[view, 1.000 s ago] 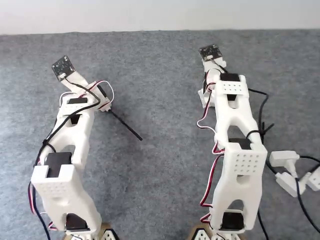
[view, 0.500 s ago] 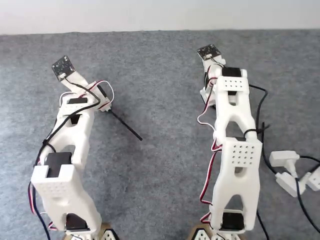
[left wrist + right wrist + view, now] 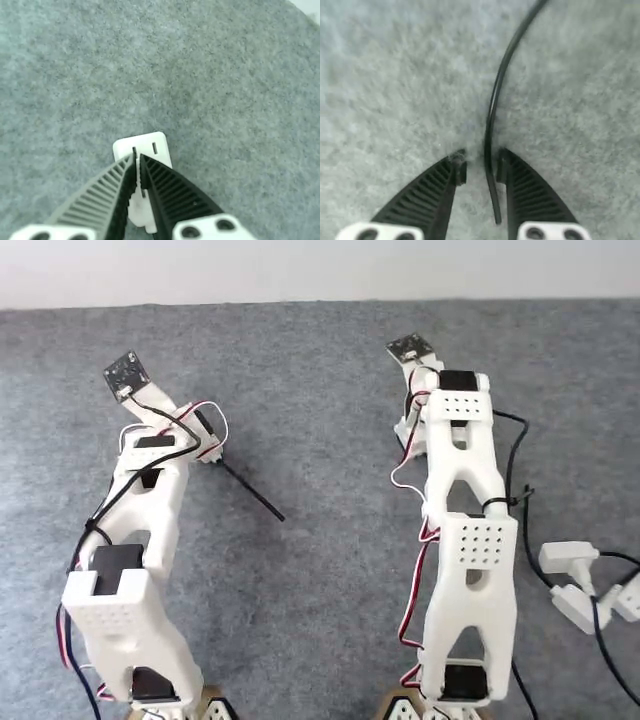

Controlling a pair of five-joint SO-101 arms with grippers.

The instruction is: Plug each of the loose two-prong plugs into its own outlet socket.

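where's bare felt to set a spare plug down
Free: the felt between one arm and the other arm, past the black cable; also the far strip by the wall. Crowded: the right edge around the white plugs.

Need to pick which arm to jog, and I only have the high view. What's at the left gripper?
Observer: The left gripper is over a white outlet socket, jaws nearly together, two slots showing.
Operator: And the right one?
Observer: The right gripper is open, with a black cable running between its fingers.
Operator: Where does the cable stop?
Observer: It ends bare between the jaws, over the grey carpet.
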